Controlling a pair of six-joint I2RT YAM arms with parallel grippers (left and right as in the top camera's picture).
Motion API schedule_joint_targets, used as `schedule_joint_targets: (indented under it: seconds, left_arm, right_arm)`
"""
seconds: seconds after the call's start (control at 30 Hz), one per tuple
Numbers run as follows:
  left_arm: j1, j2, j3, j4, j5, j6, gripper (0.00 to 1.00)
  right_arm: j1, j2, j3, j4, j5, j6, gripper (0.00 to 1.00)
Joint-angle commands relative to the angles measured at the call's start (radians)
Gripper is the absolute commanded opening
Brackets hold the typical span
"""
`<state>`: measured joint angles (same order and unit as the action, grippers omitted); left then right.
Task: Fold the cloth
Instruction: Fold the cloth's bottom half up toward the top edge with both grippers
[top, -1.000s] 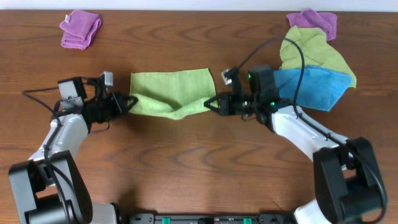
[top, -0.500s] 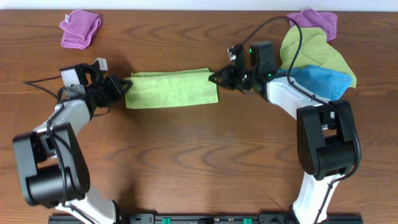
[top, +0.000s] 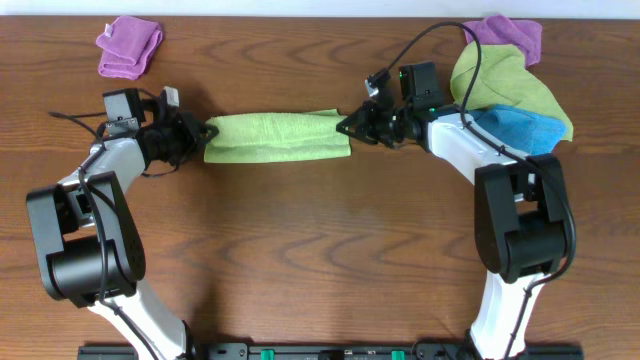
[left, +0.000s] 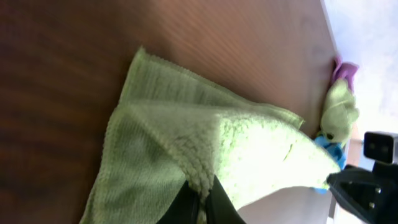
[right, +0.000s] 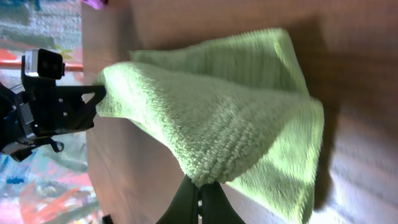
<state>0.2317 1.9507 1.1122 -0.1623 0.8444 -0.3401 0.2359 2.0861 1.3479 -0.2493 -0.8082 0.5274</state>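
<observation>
The light green cloth (top: 277, 136) lies stretched as a narrow folded band across the table's upper middle. My left gripper (top: 200, 134) is shut on its left end, and my right gripper (top: 346, 128) is shut on its right end. In the left wrist view the jaws (left: 202, 198) pinch a thick folded edge of the cloth (left: 236, 149). In the right wrist view the jaws (right: 199, 193) pinch the cloth's folded edge (right: 217, 124), with the upper layer draped over the lower one.
A folded purple cloth (top: 130, 45) lies at the far left. At the far right is a pile: a purple cloth (top: 505, 35), a yellow-green cloth (top: 505, 80) and a blue cloth (top: 520, 130), close behind my right arm.
Both grippers carried the near edge of the cloth away toward the far edge, folding it over. The cloth went from a loose rectangle to a narrow band.
</observation>
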Motion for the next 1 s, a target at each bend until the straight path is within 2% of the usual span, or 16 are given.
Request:
schedule_joint_targets:
  seconds: [0.0,0.37,0.4,0.43,0.47,0.53,0.57,0.63,0.73,0.9,0.93,0.97]
  left_arm:
    - [-0.002,0.013,0.013,-0.068,-0.021,0.082,0.06]
    - [0.000,0.012,0.013,-0.096,-0.088,0.093,0.06]
    - [0.000,0.012,0.013,-0.095,-0.102,0.093,0.06]
    - [0.000,0.012,0.013,-0.095,-0.109,0.093,0.18]
    - [0.000,0.013,0.014,-0.095,-0.116,0.093,0.45]
    - [0.002,0.013,0.017,-0.095,-0.117,0.094,0.47]
    - [0.003,0.012,0.019,-0.095,-0.117,0.094,0.47]
    - [0.007,0.012,0.028,-0.095,-0.120,0.094,0.50]
    - [0.014,0.011,0.060,-0.109,-0.114,0.102,0.49]
    - [0.017,-0.008,0.190,-0.284,-0.118,0.216,0.50]
    - [0.013,-0.018,0.237,-0.346,-0.128,0.255,0.49]
    - [0.008,-0.026,0.261,-0.378,-0.141,0.274,0.42]
  right_arm:
    - [0.001,0.015,0.014,-0.046,-0.011,-0.043,0.02]
    - [0.001,0.015,0.014,-0.115,0.020,-0.081,0.02]
    - [0.001,0.015,0.014,-0.114,0.021,-0.084,0.19]
    - [0.001,0.015,0.014,-0.112,0.023,-0.089,0.42]
    - [0.001,0.015,0.014,-0.102,0.023,-0.099,0.57]
    - [0.000,0.015,0.014,-0.084,0.023,-0.099,0.64]
    - [-0.001,0.015,0.014,-0.073,0.023,-0.099,0.71]
    - [-0.004,0.014,0.014,-0.053,0.023,-0.098,0.71]
    - [-0.013,0.014,0.026,-0.043,0.022,-0.098,0.75]
    - [-0.031,0.002,0.089,-0.090,-0.012,-0.117,0.78]
    - [-0.031,-0.005,0.117,-0.116,-0.012,-0.130,0.76]
    - [-0.028,-0.009,0.137,-0.133,-0.011,-0.143,0.66]
